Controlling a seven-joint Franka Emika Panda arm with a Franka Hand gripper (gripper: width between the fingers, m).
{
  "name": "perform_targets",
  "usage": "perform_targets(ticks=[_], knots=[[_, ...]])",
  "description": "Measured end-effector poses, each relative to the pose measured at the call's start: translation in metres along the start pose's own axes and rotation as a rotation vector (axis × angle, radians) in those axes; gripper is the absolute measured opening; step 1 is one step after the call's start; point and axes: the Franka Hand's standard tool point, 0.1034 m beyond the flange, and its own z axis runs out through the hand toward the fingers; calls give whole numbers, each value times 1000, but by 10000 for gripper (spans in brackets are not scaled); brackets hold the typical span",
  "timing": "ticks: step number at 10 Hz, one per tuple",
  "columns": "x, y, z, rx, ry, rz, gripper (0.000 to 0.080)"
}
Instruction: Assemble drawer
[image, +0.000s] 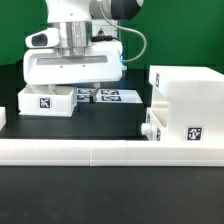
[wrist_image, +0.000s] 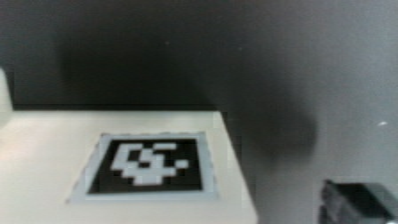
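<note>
A black table (image: 120, 118) holds the parts of a white plastic drawer kit. In the exterior view, the large boxy casing (image: 188, 100) stands at the exterior view's right, with a square black-and-white tag on its front. A small knob-like part (image: 149, 127) juts from its near lower edge. This may be one tray already seated, but that is unclear.

A small tray (image: 47, 101) with its own tag lies at the exterior view's left, well apart from the casing. The marker board (image: 103, 96) lies flat between them, and a long low white rail (image: 100, 151) runs across the front.

The robot's gripper (image: 78, 86) straddles the small tray's right wall. The wrist view shows the tray's tagged side (wrist_image: 150, 165) close below and one dark fingertip (wrist_image: 365, 203) beside it. The fingers are spread.

The step appears to be picking up this tray. The next move likely calls for closing on its wall, pinching it firmly, then carrying it to the casing's opening.
</note>
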Motion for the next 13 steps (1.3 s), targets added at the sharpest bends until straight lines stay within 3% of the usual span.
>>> perform_targets(ticks=[1, 2, 3, 4, 6, 8, 10, 13], knots=[[0, 0, 0, 0, 0, -3, 403], [0, 0, 0, 0, 0, -5, 221], [0, 0, 0, 0, 0, -5, 221], [3, -1, -1, -1, 4, -9, 55], [9, -9, -6, -3, 16, -27, 44], [18, -28, -9, -2, 26, -46, 44], [37, -53, -20, 13, 16, -98, 44], [70, -74, -33, 46, -33, -199, 44]])
